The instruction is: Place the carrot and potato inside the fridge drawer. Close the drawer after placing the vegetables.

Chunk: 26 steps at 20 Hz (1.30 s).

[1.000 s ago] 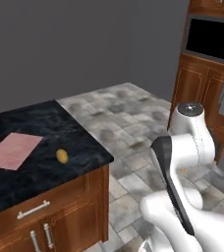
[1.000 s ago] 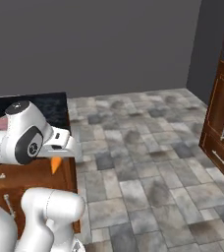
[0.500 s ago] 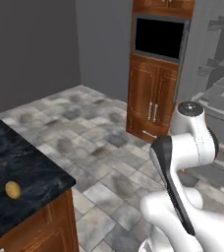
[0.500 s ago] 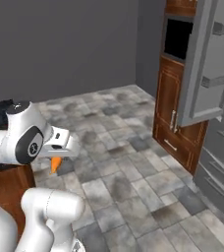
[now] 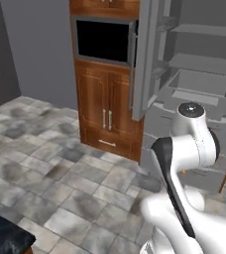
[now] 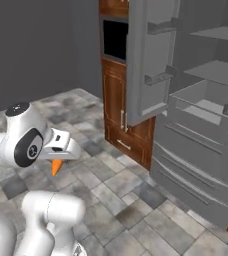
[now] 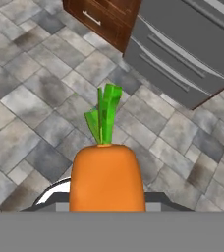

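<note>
The floor is a patchwork of grey and beige stone tiles (image 5: 60, 178), mottled dark in places, and it runs from the near foreground to the foot of the units at the far side. A plain dark grey wall (image 5: 40, 44) closes the room at the far left. Against it stands a tall reddish-brown wooden cabinet (image 5: 107, 111) with two panelled doors, slim metal handles and a low drawer, and a black built-in oven opening (image 5: 102, 42) is set in its upper part.

To the right of the cabinet is the light grey fridge (image 6: 196, 170). Its tall grey door (image 6: 148, 57) is swung open towards the room and carries narrow shelf bins on its inner face. Inside are flat grey shelves, and below them the wide light grey box-like fridge drawer (image 5: 199, 84) stands pulled out, its open top showing. Lower drawer fronts with long handles fill the bottom of the fridge. In the near left corner of the left base view, a dark marbled counter corner (image 5: 3, 238) juts in.

The two-finger gripper (image 6: 61, 159) sits low beside the white arm, well short of the fridge, with its jaws clamped on the small bright orange carrot with a green leafy top (image 7: 106, 172). In the hand view the carrot stands over the floor tiles, leaves pointing towards the fridge base. In the right base view its orange tip pokes down beneath the hand.
</note>
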Motion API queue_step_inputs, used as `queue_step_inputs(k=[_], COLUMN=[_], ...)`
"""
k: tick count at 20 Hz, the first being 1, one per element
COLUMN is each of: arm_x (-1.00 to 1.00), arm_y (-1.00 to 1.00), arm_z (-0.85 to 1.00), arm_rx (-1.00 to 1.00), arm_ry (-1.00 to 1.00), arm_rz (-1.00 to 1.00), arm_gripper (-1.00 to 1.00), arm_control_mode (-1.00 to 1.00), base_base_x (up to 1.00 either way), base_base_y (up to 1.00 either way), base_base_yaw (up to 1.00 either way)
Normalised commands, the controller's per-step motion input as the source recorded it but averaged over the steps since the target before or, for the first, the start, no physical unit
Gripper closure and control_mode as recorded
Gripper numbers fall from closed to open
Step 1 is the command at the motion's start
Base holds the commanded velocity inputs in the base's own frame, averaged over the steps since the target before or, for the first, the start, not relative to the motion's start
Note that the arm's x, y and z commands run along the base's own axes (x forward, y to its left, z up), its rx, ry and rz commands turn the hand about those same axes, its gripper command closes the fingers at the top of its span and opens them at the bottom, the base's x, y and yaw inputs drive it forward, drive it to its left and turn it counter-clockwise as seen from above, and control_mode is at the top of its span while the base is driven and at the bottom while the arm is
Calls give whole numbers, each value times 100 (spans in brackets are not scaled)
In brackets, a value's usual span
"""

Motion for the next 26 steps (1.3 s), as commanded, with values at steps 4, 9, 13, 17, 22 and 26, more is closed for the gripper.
queue_step_inputs(k=[4,9,13,17,22,26], arm_x=[0,0,0,0,0,0], arm_y=[0,0,0,0,0,0], arm_z=[0,0,0,0,0,0], arm_rx=[0,0,0,0,0,0], arm_ry=[0,0,0,0,0,0], arm_rz=[0,0,0,0,0,0], arm_gripper=[100,100,100,100,100,100], arm_control_mode=[100,100,100,100,100,100], base_base_x=[79,94,90,83,76,69], base_base_y=[-13,0,0,0,0,0], base_base_yaw=[-33,-32,-33,-35,-36,-37])
